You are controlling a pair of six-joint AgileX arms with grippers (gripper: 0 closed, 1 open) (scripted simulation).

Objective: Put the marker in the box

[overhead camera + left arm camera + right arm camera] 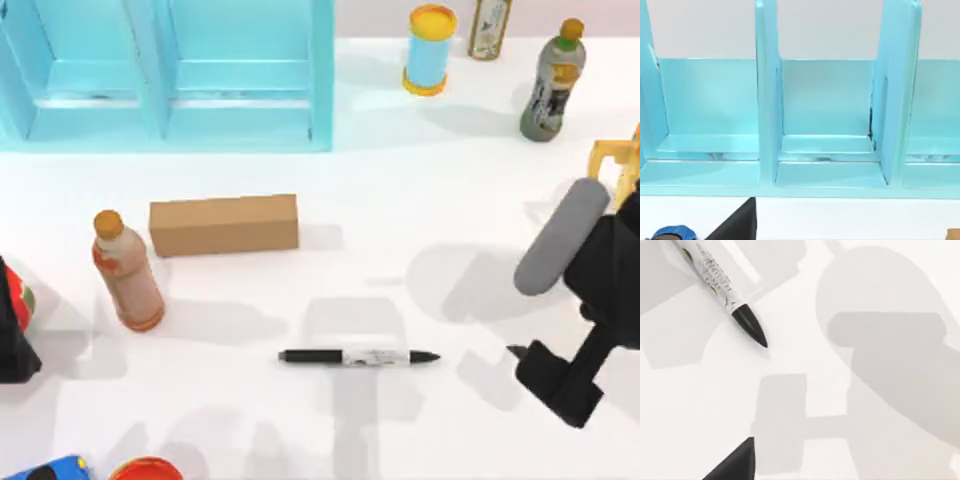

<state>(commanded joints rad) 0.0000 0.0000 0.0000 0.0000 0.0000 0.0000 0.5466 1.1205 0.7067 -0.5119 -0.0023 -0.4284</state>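
Note:
The marker (360,356), thin and black with a white label band, lies flat on the white table near the front middle, its pointed tip toward the right. The right wrist view shows its tip end (751,326) close up. My right gripper (520,352) hovers low just right of the tip, apart from it. A light-blue open box with upright dividers (165,90) stands at the back left, and its compartments (825,115) face the left wrist camera. A closed brown carton (224,224) lies in front of it. My left gripper (12,345) is parked at the left edge.
An orange-capped bottle (127,270) stands left of the carton. At the back right stand a blue can with a yellow lid (430,50), a small bottle (489,28) and a dark bottle (552,82). A yellow object (612,160) is at the right edge; red (146,468) and blue (50,469) items sit front left.

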